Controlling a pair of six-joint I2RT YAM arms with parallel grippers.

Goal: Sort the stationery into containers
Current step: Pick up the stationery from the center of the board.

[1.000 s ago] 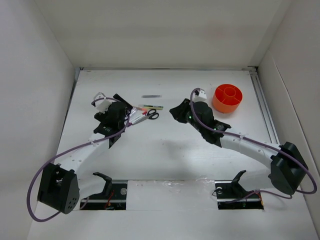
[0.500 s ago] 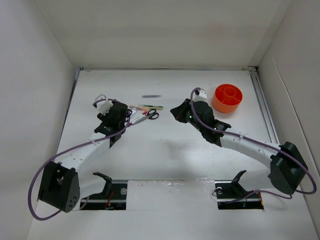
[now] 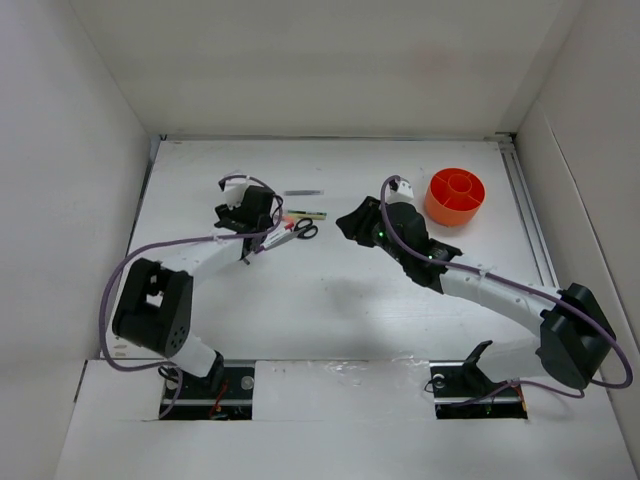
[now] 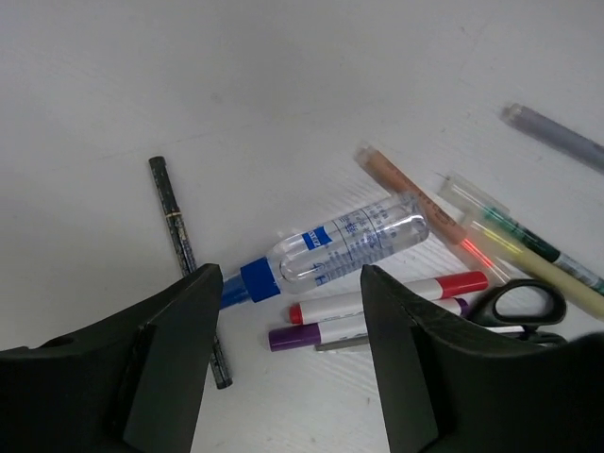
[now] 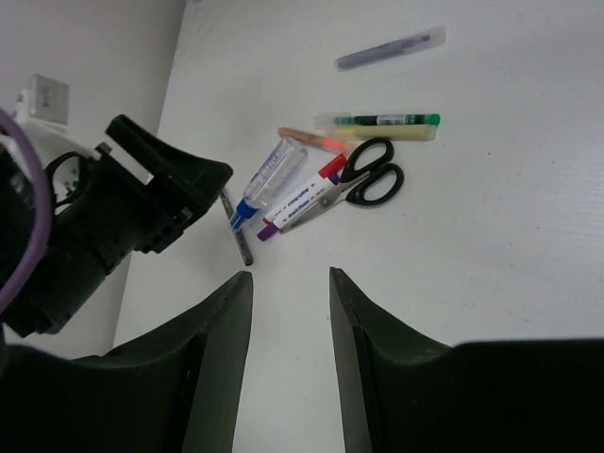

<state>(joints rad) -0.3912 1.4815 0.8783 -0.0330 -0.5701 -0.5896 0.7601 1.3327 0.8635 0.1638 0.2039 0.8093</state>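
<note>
Plainly the left jaws stand parted and empty over a clear bottle [image 4: 359, 241] near the scissors [image 4: 524, 307], while the right jaws gape empty above the surface [image 5: 491, 283].

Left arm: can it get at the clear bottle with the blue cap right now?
Probably yes. The left gripper hangs open over the clear bottle, and nothing lies on it. The red-capped marker beside it and the thin dark stick near its cap might crowd the grip.
</note>
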